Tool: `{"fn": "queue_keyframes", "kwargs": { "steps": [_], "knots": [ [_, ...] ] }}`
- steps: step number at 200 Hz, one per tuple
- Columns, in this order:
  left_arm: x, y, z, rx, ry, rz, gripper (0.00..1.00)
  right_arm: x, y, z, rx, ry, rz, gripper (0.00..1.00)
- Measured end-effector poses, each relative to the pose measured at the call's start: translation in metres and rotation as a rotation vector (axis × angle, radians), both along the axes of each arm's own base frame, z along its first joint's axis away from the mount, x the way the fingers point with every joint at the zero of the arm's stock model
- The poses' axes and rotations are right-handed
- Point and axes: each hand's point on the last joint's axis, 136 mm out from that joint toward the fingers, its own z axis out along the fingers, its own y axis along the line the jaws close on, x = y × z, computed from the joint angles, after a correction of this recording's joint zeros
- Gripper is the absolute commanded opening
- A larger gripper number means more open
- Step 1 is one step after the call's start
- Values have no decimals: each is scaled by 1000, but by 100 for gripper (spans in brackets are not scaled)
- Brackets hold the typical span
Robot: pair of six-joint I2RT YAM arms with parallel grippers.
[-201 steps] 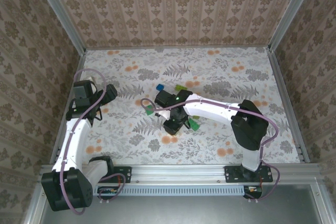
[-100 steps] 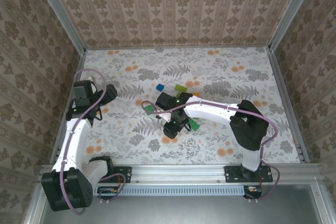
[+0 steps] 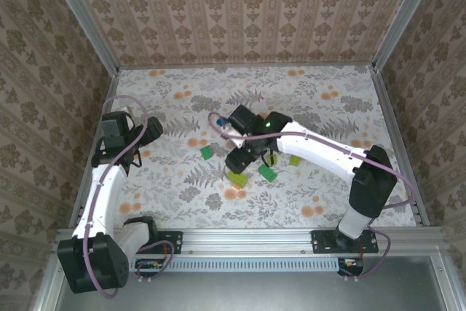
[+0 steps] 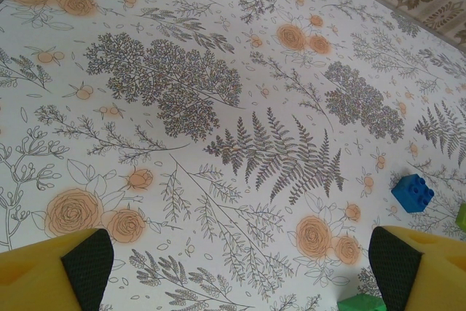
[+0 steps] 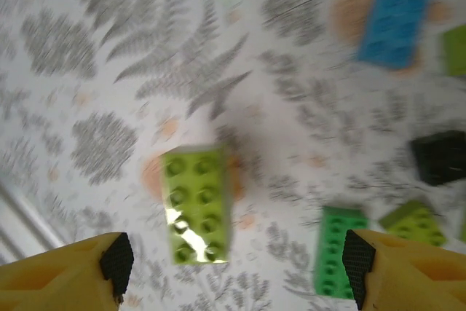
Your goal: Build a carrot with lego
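The fingers point(image 5: 109, 267) of the right gripper point(image 5: 238, 261) stand spread and hold nothing. Just beyond them we see a light green brick point(image 5: 195, 202) lying flat on the flowered counter point(image 5: 87, 92). Other bricks lie scattered nearby: a blue brick point(image 5: 397, 14), a black brick point(image 5: 439, 156) and a dark green brick point(image 5: 335, 251). The left gripper point(image 4: 242, 271) hangs well apart, near the counter's left edge — its fingers point(image 4: 86, 267) are spread too, and empty.

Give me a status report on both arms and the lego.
Left fingers open, empty. Right fingers open above light green brick lying on table. Blue brick, black brick loose nearby; nothing in the way.
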Motion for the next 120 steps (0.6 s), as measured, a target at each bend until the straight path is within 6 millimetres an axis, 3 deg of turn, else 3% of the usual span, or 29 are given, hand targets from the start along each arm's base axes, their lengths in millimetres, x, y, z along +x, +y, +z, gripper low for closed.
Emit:
{"fn": "queue_keyframes", "kwargs": {
  "steps": [29,51,86,120],
  "knots": [
    [0,0,0,0,0,0,94,57,-48,8,-8,-42,-254,77],
    [0,0,0,0,0,0,94,91,-81,-5,-38,-35,-402,77],
    [0,0,0,0,0,0,94,123,-99,-49,-82,29,-511,74],
    [0,0,0,0,0,0,94,138,-109,-83,-103,77,-570,73]
  ]
}}
